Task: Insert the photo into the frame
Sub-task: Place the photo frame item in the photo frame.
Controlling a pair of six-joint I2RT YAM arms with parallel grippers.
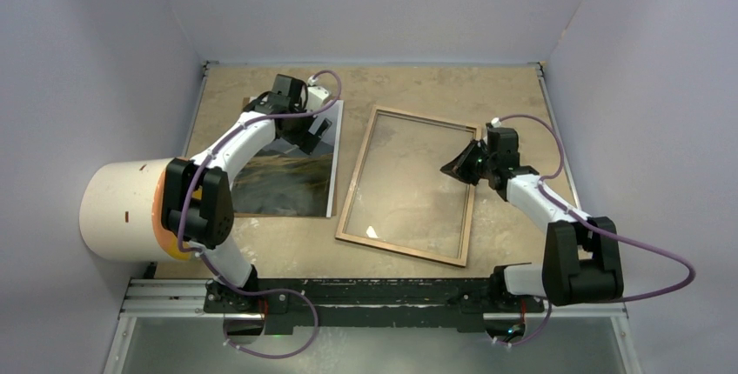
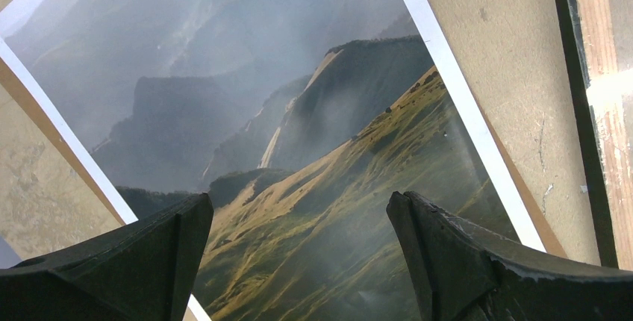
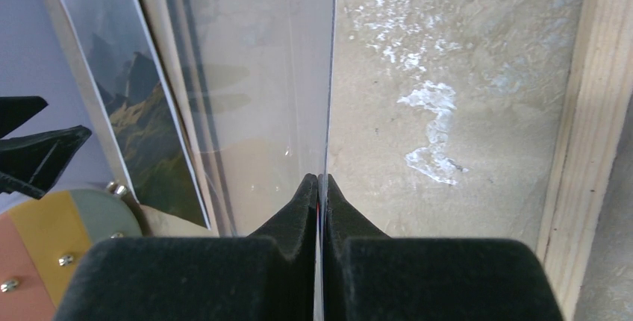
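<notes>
Photo [image 1: 287, 187] lies face up on the table [image 1: 418, 87], upper left of the top view, just left of the frame [image 1: 400, 250]. Left gripper [image 2: 298, 209] hangs over the print, jaws wide, gripping nothing. Right gripper [image 3: 321, 183] is pinched tight on the edge of the clear pane [image 3: 254, 75], at the frame's right side.

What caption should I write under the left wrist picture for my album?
Open black left tool poised above a glossy rectangular photo of misty grey mountains and green hills.
</notes>
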